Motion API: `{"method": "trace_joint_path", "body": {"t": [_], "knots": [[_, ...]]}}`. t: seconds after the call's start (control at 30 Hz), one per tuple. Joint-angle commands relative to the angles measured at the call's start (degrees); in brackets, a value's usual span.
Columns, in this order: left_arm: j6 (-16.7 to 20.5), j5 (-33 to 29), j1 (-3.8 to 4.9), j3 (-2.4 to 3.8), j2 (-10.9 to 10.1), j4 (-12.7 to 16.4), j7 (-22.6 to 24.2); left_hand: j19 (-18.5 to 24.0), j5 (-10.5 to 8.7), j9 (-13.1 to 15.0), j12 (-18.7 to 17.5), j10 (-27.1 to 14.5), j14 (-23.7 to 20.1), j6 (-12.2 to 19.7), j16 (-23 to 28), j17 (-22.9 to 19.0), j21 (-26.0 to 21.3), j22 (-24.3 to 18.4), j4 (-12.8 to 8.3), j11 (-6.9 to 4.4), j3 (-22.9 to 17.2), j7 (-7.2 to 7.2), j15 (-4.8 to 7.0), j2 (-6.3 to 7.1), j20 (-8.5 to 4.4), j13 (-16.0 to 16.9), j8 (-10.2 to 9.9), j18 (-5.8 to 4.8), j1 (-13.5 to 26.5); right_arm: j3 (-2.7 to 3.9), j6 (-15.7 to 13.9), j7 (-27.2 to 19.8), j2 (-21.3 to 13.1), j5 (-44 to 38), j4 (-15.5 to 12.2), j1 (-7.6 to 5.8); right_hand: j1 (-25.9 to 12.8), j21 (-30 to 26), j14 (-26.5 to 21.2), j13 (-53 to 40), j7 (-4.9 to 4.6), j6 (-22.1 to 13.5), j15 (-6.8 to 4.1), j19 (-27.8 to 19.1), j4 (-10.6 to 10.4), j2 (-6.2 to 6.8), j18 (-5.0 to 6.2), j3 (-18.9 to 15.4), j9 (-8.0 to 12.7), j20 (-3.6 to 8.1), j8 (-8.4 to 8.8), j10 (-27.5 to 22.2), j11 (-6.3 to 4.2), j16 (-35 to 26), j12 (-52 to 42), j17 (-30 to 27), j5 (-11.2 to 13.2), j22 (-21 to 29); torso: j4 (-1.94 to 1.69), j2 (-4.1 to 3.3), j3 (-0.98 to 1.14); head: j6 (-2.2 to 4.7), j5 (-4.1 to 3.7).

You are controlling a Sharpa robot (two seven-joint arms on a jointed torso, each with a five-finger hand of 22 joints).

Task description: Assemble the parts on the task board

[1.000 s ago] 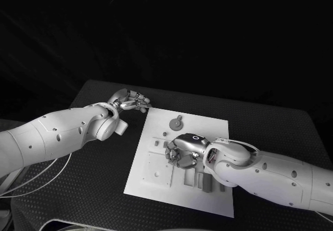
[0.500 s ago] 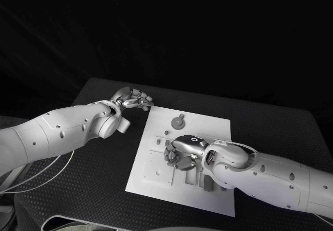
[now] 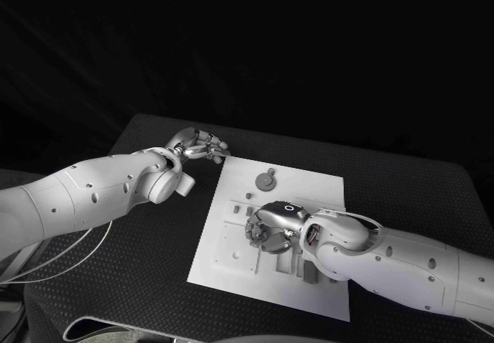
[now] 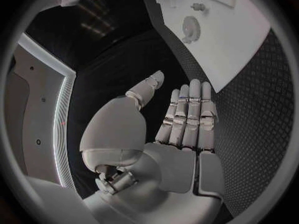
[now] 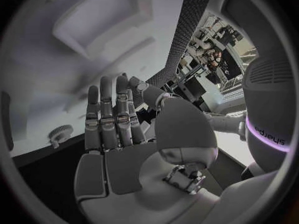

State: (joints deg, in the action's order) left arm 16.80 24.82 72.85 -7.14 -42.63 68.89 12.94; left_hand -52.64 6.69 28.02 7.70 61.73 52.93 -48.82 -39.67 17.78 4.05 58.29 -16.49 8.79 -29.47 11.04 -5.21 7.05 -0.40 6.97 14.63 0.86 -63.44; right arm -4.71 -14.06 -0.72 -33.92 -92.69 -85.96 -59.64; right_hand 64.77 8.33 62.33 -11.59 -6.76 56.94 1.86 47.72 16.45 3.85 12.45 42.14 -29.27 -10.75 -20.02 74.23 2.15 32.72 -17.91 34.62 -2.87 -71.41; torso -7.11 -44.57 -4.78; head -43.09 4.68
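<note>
The right hand (image 3: 272, 227) sits low over the middle of the flat white rectangular task board (image 3: 321, 293), fingers (image 5: 109, 117) curled in toward the thumb and side by side, nothing held. The small grey parts (image 3: 300, 269) lie on the board just beside that hand. Further back there's a round grey gear-like part (image 3: 267, 182) near the board's far edge. Beyond the far left corner, over the black textured worktop (image 3: 123, 257), hangs the left hand (image 3: 198, 148), fingers (image 4: 190, 109) straight, close together, holding nothing.

White task board (image 3: 321, 187), black table (image 3: 134, 286)
</note>
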Motion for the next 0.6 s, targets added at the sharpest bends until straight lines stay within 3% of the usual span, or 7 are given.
{"method": "trace_joint_path", "body": {"t": [0.03,0.6], "knots": [[-0.48,-0.34,0.04,0.05,0.03,0.13,0.49,-0.09,0.31,-0.08,0.35,-0.44,0.02,0.1,0.3,0.08,-0.18,-0.09,0.04,0.09,0.38,-0.15,-0.13,-0.35,0.1,-0.09,0.13,0.26,-0.24,-0.04,0.69,0.0,0.07,-0.86,0.22,0.14,-0.03,-0.32,0.1,-0.08,-0.16,0.28,0.31,0.36,0.07,-0.39,1.1,0.04,-0.08,-0.24,-0.16,0.25,0.29,-0.32,0.34,0.1,0.04,0.04,0.0,-0.02,0.03,-0.06,0.08],[-0.62,-0.34,0.04,0.05,-0.04,0.29,0.41,-0.06,0.31,-0.09,0.36,-0.48,0.0,0.12,0.39,0.19,-0.18,-0.14,0.04,0.11,0.41,-0.15,-0.15,-0.36,0.1,-0.14,0.15,0.25,-0.2,-0.15,0.89,0.52,0.35,-1.23,0.88,0.15,-0.03,-0.39,0.11,-0.14,-0.16,0.25,0.31,0.37,0.08,-0.42,1.12,0.01,-0.11,-0.24,-0.15,0.26,0.29,-0.41,0.42,0.2,0.04,-0.02,0.02,0.0,-0.03,-0.1,0.13]]}}
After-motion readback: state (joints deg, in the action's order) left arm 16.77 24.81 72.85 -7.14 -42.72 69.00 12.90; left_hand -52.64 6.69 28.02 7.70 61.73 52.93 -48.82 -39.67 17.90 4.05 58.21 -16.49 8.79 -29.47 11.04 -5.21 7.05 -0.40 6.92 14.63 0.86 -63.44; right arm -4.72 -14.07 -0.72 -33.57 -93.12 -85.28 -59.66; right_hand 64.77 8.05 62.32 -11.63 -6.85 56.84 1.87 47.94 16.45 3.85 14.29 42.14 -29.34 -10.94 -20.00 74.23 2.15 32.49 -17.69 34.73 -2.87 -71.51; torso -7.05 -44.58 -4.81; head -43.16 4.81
